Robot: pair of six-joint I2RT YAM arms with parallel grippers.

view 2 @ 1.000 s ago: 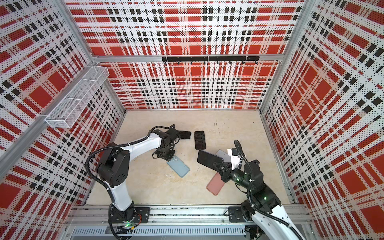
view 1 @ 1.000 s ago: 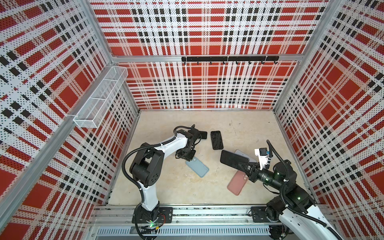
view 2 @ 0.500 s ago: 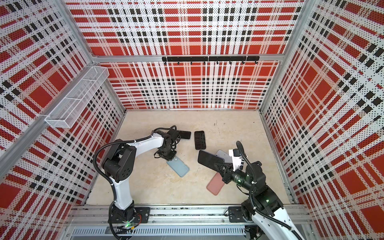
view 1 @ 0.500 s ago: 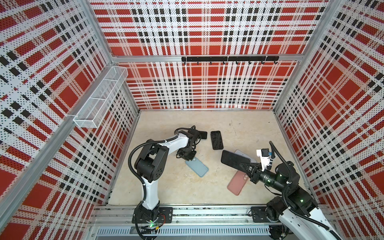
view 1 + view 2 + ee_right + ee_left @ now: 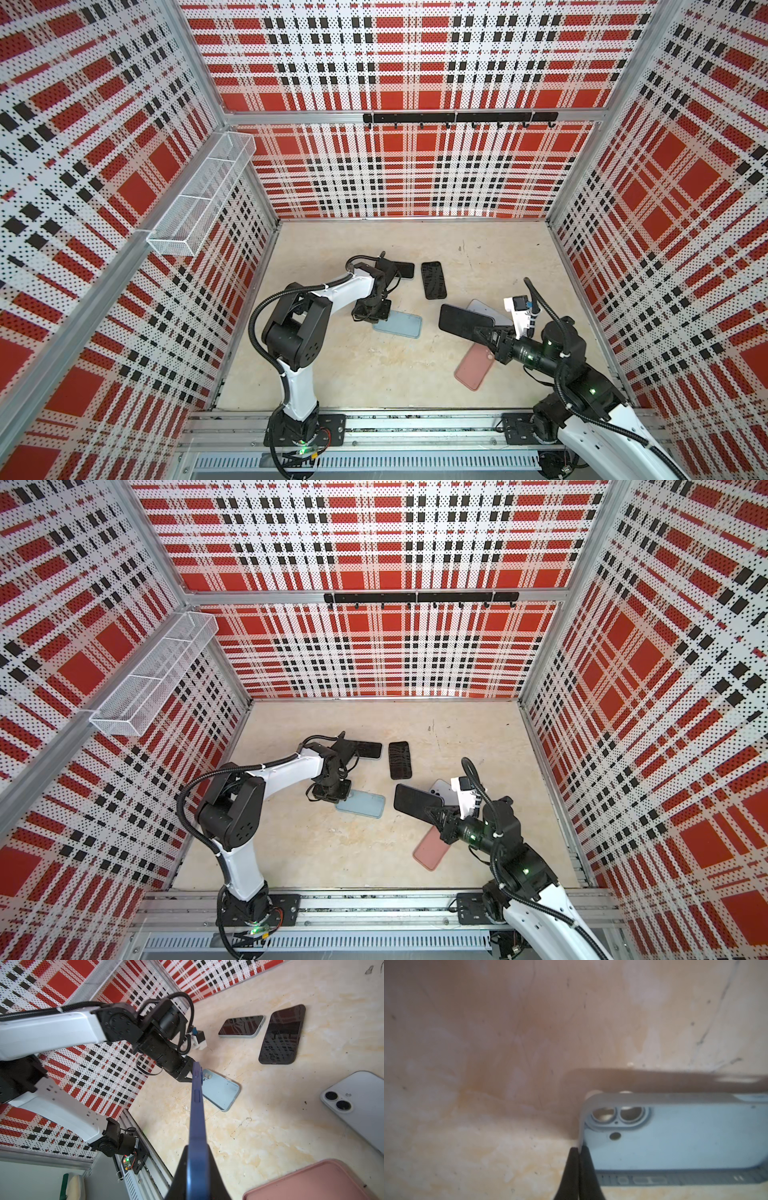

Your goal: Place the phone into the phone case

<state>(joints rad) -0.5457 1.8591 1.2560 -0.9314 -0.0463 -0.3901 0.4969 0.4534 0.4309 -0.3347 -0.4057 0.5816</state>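
1. The beige table (image 5: pixel 374 374) lay under everything, and I read the clock from its middle in the top views, with 12 at the back wall
2. My left gripper (image 5: pixel 370 318) reached in from 8 o'clock, and its jaws were pinched together on the short end wall of the light blue case (image 5: pixel 401 326), beside the camera cut-outs; the left wrist view showed the nip (image 5: pixel 579 1151) on that rim
3. My right gripper (image 5: pixel 484 332) came in from 4 o'clock, clamped on one end of the dark blue phone (image 5: pixel 463 322) and holding it above the table, at 3 o'clock from the case and apart from it
4. The pink case (image 5: pixel 473 368) lay open side up at 4 o'clock, partly under my right gripper
5. The light blue case sat near the middle, open side up
6. A black phone (image 5: pixel 433 279) lay screen up at 1 o'clock
7. A pale phone (image 5: pixel 361 1101) lay face down at 3 o'clock, partly beneath the held phone
8. A cased phone (image 5: pixel 405 270) lay screen up at 12 o'clock, beside my left wrist
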